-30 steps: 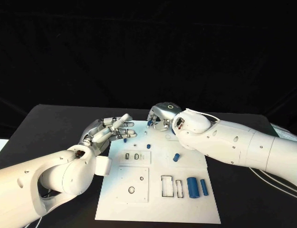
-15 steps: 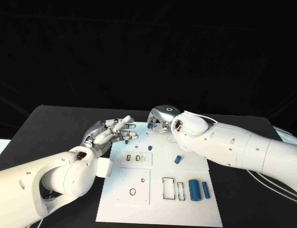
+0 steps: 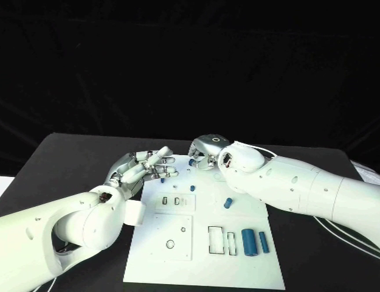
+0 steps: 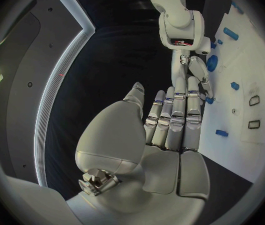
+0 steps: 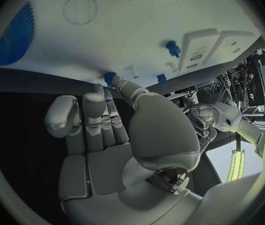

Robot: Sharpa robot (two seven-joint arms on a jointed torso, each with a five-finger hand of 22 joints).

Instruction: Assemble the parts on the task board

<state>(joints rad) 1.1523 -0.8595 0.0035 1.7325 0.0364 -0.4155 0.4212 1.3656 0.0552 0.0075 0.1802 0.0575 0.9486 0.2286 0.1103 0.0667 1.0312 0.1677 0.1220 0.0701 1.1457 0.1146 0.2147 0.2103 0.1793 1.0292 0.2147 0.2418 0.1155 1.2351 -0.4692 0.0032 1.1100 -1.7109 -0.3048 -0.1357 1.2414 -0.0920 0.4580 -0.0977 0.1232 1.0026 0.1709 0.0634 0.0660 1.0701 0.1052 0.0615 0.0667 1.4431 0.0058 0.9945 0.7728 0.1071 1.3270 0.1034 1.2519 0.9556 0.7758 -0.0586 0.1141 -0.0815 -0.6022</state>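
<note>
- While the task board (image 3: pixel 203 243) lies mid-table, the left hand (image 3: pixel 142 168) hovers at its far left corner, fingers straight, side by side, holding nothing.
- At the far edge, the right hand (image 3: pixel 205 152) bends down; one fingertip touches a small blue part (image 5: pixel 110 77). Whether it pinches that part, I cannot tell.
- Two blue cylinders (image 3: pixel 253 243) lie near the board's right edge.
</note>
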